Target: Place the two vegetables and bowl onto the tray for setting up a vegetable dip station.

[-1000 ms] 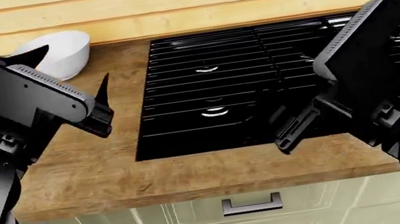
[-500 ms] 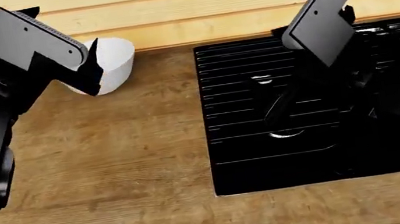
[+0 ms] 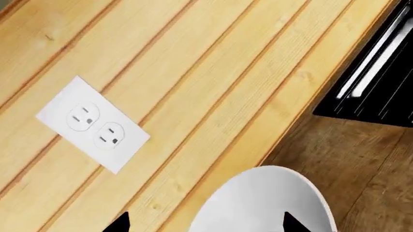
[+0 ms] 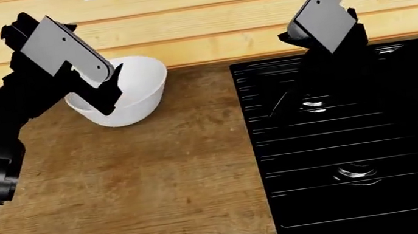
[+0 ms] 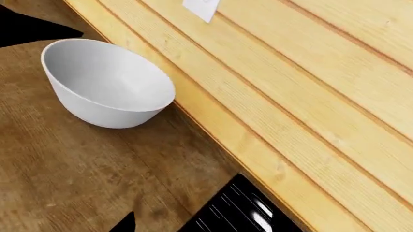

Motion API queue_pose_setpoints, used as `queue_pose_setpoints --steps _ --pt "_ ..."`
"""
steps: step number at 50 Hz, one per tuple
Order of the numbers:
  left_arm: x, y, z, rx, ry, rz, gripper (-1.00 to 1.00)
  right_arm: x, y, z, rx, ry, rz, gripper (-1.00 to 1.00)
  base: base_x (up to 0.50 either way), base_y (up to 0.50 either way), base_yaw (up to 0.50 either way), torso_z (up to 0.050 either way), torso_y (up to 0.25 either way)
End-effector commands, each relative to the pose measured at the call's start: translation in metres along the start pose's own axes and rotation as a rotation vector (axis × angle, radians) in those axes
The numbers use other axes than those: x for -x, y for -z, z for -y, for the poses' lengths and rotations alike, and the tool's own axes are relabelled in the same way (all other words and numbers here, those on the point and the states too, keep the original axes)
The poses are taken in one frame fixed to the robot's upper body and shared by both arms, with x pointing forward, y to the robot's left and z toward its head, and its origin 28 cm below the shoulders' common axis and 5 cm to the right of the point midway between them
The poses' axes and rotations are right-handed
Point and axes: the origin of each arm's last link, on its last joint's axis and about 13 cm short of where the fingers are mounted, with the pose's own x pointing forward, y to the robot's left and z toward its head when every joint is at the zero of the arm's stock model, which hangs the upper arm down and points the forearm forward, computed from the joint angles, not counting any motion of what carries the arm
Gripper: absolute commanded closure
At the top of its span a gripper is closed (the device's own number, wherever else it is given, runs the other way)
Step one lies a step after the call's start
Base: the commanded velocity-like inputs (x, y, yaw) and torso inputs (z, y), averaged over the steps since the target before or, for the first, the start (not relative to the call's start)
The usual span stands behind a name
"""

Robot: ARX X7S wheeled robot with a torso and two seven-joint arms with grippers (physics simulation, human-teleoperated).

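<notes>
- The white bowl (image 4: 125, 92) sits upright on the brown wooden counter (image 4: 138, 194), close to the yellow wood wall (image 4: 194, 14).
- The left gripper (image 4: 107, 89) hangs right by the bowl's rim. In the left wrist view its 2 dark fingertips (image 3: 293, 223) stand wide apart, with the bowl (image 3: 264, 203) between them. It holds nothing.
- The right arm (image 4: 326, 11) is up over the black stovetop (image 4: 345, 147), well apart from the bowl.
- The right wrist view shows the bowl (image 5: 106, 82) and the 2 dark tips of the right gripper (image 5: 125, 223), which stand wide apart.
- A white wall socket (image 3: 94, 124) with 2 outlets is on the wall above the bowl.
</notes>
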Motion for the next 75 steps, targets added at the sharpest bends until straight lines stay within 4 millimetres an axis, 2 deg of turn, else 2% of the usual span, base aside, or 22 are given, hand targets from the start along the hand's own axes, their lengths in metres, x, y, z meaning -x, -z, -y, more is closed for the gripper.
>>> queue_pose_setpoints --steps 1,2,5,8,12,14,18,20,25,27,35,37,39,46,53,54,60,63,66,75 --pt "0.012 -0.032 -0.016 0.032 0.073 0.078 -1.00 -0.001 0.014 -0.008 -0.059 -0.048 0.012 -1.00 0.00 0.00 0.00 0.000 0.000" --pt "0.019 -0.045 -0.023 0.001 0.092 0.085 -1.00 -0.001 0.018 -0.010 -0.058 -0.065 0.015 -1.00 0.00 0.00 0.00 0.000 0.000" --pt "0.034 -0.064 -0.027 -0.066 0.171 0.078 -1.00 0.000 0.027 -0.015 -0.031 -0.098 0.003 -1.00 0.00 0.00 0.00 0.000 0.003" --pt "0.049 -0.083 -0.027 -0.159 0.368 0.023 -1.00 -0.001 0.034 -0.014 -0.033 -0.145 -0.033 -1.00 0.00 0.00 0.00 0.000 0.000" --pt "0.051 -0.091 -0.032 -0.176 0.582 -0.088 -1.00 0.001 0.025 -0.010 -0.003 -0.173 -0.023 -1.00 0.00 0.00 0.00 0.000 0.000" --pt "0.048 -0.089 -0.034 -0.170 0.614 -0.128 -1.00 0.004 0.018 -0.009 -0.005 -0.182 -0.025 -1.00 0.00 0.00 0.00 0.000 0.000" --pt "0.043 -0.080 -0.025 -0.162 0.698 -0.186 -1.00 0.012 0.015 -0.012 -0.001 -0.215 -0.032 -1.00 0.00 0.00 0.00 0.000 0.000" --pt "0.038 -0.069 -0.018 -0.209 0.752 -0.268 -1.00 0.014 0.009 -0.010 0.011 -0.202 -0.020 -1.00 0.00 0.00 0.00 0.000 0.000" --pt "0.025 -0.061 -0.018 -0.274 0.772 -0.361 -1.00 0.015 0.007 -0.013 0.021 -0.205 -0.009 -1.00 0.00 0.00 0.00 0.000 0.000" --pt "0.012 -0.059 -0.021 -0.280 0.771 -0.379 -1.00 0.019 0.001 -0.012 0.021 -0.200 0.001 -1.00 0.00 0.00 0.00 0.000 0.000" --pt "-0.027 -0.046 -0.028 -0.296 0.706 -0.442 -1.00 0.026 0.004 -0.015 0.013 -0.195 0.010 -1.00 0.00 0.00 0.00 0.000 0.000" --pt "-0.040 -0.049 -0.032 -0.265 0.671 -0.412 -1.00 0.027 0.005 -0.015 0.008 -0.193 0.015 -1.00 0.00 0.00 0.00 0.000 0.000" --pt "-0.048 -0.048 -0.032 -0.276 0.677 -0.428 -1.00 0.026 0.010 -0.018 0.007 -0.194 0.013 -1.00 0.00 0.00 0.00 0.000 0.000" --pt "-0.083 -0.032 -0.030 -0.290 0.671 -0.526 -1.00 0.037 0.005 -0.019 0.002 -0.177 0.011 -1.00 0.00 0.00 0.00 0.000 0.000" --pt "-0.089 -0.016 -0.012 -0.275 0.703 -0.588 -1.00 0.041 0.009 -0.023 0.001 -0.169 0.011 -1.00 0.00 0.00 0.00 0.000 0.000" --pt "-0.090 -0.011 -0.007 -0.274 0.723 -0.604 1.00 0.041 0.009 -0.023 0.001 -0.171 0.014 -1.00 0.00 0.00 0.00 0.000 0.000" --pt "-0.089 0.012 0.008 -0.291 0.787 -0.665 1.00 0.041 0.008 -0.024 0.000 -0.171 0.025 -1.00 0.00 0.00 0.00 0.000 0.000" --pt "-0.089 0.013 0.008 -0.289 0.787 -0.657 1.00 0.041 0.008 -0.025 0.000 -0.168 0.028 -1.00 0.00 0.00 0.00 0.000 0.000" --pt "-0.089 0.011 0.006 -0.287 0.782 -0.646 1.00 0.041 0.008 -0.025 -0.001 -0.167 0.035 -1.00 0.00 0.00 0.00 0.000 0.000" --pt "-0.087 -0.014 -0.016 -0.261 0.667 -0.515 1.00 0.035 0.013 -0.024 -0.008 -0.172 0.043 -1.00 0.00 0.00 0.00 0.000 0.000"
